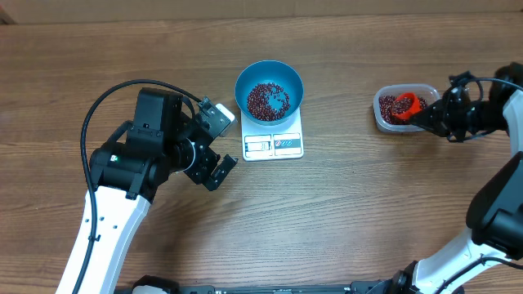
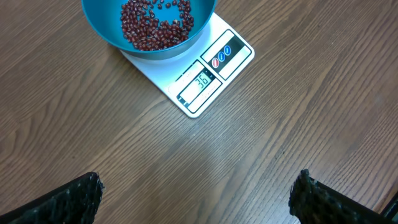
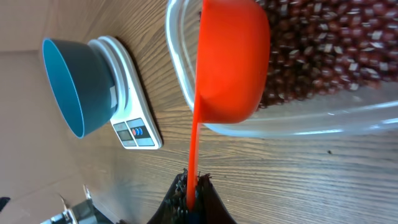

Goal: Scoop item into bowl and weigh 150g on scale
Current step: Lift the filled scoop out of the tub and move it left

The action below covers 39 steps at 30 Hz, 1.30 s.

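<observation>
The right fingers (image 3: 196,200) are pressed together on the thin handle of the red scoop (image 3: 231,62). Its cup sits inside the clear tub (image 1: 381,117), over the beans (image 3: 323,50) stored there. In the overhead view the scoop's long axis runs from the fingers at 4 o'clock to the cup at 10 o'clock.

The blue bowl (image 1: 269,90) stands on the white scale (image 1: 274,145), well apart from the tub at its 9 o'clock, with bare worktop (image 1: 351,204) between. That gap is what the next carry has to cross, and the right arm alone holds the tool.

The left fingers (image 2: 65,202) are spread wide and empty, just beside the scale at its 8 o'clock. The bowl holds only a shallow layer of beans, and the display seems to show a two-digit figure, so more scoops are probably needed.
</observation>
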Tool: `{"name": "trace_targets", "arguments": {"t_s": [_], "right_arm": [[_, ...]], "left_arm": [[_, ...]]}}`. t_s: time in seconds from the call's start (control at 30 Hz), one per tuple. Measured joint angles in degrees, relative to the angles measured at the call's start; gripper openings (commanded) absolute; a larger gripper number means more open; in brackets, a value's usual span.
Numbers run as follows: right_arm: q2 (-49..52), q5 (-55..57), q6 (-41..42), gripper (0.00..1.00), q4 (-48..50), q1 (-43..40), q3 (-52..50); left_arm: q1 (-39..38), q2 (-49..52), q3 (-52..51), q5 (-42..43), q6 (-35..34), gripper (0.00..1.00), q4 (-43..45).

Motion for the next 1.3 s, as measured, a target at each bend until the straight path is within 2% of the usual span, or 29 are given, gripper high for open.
{"name": "trace_targets", "arguments": {"t_s": [0.23,0.73,1.3], "right_arm": [[0.0,-0.3,0.0,0.04,-1.1,-2.7,0.0],[0.0,-1.1,0.0,0.04,-1.3,-2.9,0.0],[0.0,-8.7,0.0,0.04,-2.7,-2.9,0.0]], "left_arm": [[0.0,0.0,0.0,0.0,0.0,1.0,0.0],[0.0,0.0,0.0,0.0,0.0,1.0,0.0],[0.0,0.0,0.0,0.0,0.0,1.0,0.0]]}}
